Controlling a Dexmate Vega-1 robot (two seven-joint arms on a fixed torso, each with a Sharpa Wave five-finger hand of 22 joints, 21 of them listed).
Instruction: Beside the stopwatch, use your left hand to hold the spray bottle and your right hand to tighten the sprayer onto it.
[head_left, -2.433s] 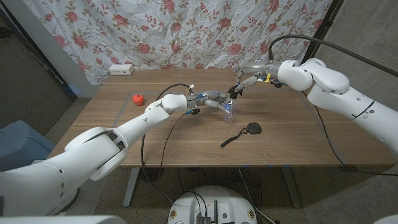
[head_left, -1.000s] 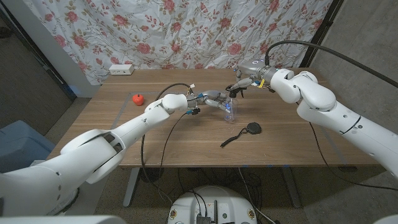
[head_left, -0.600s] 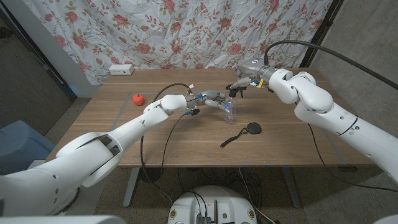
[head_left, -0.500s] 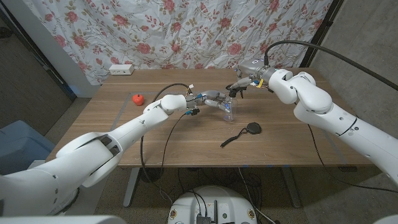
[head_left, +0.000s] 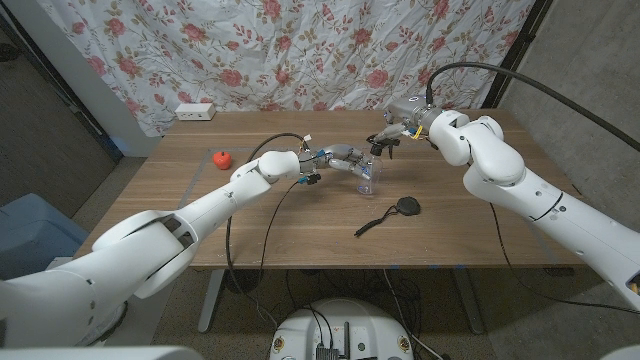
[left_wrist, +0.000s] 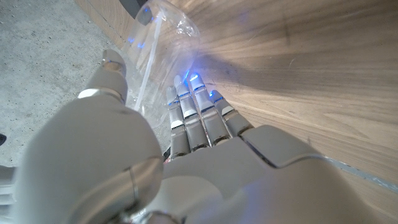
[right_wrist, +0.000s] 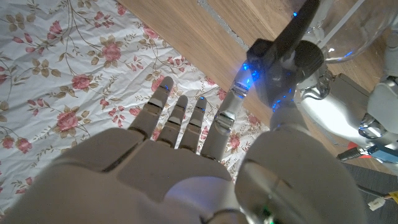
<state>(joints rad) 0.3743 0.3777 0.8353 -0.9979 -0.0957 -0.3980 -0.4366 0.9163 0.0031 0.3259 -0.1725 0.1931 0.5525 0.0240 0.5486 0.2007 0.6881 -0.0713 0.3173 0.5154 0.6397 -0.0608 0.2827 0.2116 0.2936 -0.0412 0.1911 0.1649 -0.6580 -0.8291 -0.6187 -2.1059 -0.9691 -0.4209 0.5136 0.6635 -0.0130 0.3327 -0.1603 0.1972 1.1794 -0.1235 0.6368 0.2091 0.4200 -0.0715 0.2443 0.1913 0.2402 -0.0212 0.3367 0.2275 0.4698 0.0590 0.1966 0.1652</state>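
While held mid-desk: one spray bottle, near one stopwatch
Left hand: grips bottle
Right hand: pinches one sprayer
Desk: one red fruit

Right hand seen from behind, fingers reaching out against the flowery curtain past the wooden worktop. Thumb side's up against the black sprayer on the clear spray bottle, lit blue.

Left arm stretched across, left hand fingers curled in a grip. Right arm bent inward, right hand pinching with thumb and finger, others spread.
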